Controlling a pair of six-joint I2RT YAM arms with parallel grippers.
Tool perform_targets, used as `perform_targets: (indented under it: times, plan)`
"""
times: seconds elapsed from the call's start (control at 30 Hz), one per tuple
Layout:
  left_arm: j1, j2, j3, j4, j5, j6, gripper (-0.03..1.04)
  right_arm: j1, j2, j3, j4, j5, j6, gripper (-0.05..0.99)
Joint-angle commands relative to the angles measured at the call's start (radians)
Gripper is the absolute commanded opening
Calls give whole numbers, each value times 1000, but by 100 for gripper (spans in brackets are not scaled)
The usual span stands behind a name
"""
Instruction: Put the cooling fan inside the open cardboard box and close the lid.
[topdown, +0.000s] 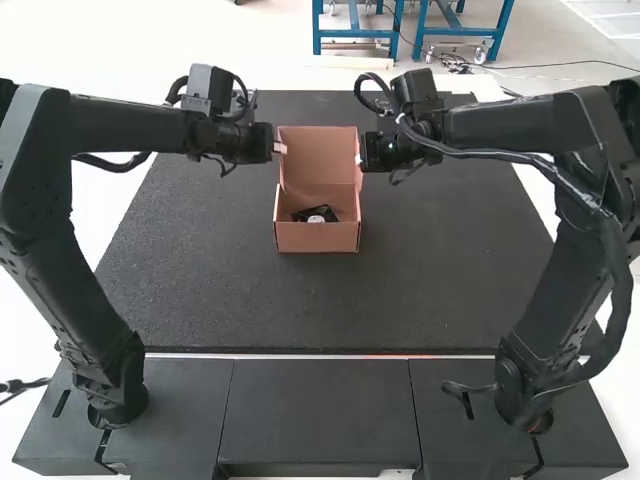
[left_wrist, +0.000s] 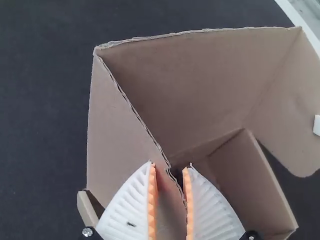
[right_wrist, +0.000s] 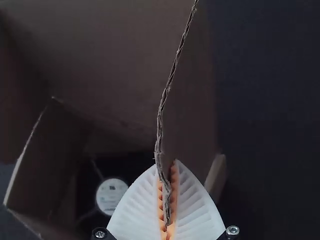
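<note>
Cardboard box (topdown: 317, 237) is set near the far middle of the black mat (topdown: 200, 270), with bare mat on all sides. The lid (topdown: 318, 155) is raised at the far edge and the mouth faces up. Cooling fan (right_wrist: 111, 192) is laid flat on the box floor, black frame, white hub label turned upward. Left gripper (left_wrist: 169, 172) is placed astride the lid's left flap edge, pads narrowly apart. Right gripper (right_wrist: 167, 170) is clamped on the right flap edge.

No legible text (fan label (right_wrist: 111, 194) blurred)
</note>
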Motion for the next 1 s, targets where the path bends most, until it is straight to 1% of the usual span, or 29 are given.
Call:
perform_targets:
  times: [0.0,0.1,0.3,0.5,0.57,0.73,0.97]
  plan:
    - [-28,-41,-43,4,26,-4,16,32,-31,-29,6,-34,5,5]
    - [-34,-67,-81,15,26,-4,16,43,-40,-49,7,-34,8,5]
    - [-28,-116,-134,24,28,3,16,72,-65,-86,13,-33,28,5]
    - [-25,-161,-173,16,36,22,16,104,-78,-135,29,-33,28,5]
    - [-21,-172,-189,12,48,29,16,106,-86,-150,35,-33,28,5]
    - [-19,-202,-235,15,51,29,16,113,-103,-195,46,-33,21,5]
    - [-19,-234,-292,24,57,45,16,123,-131,-261,79,-31,21,6]
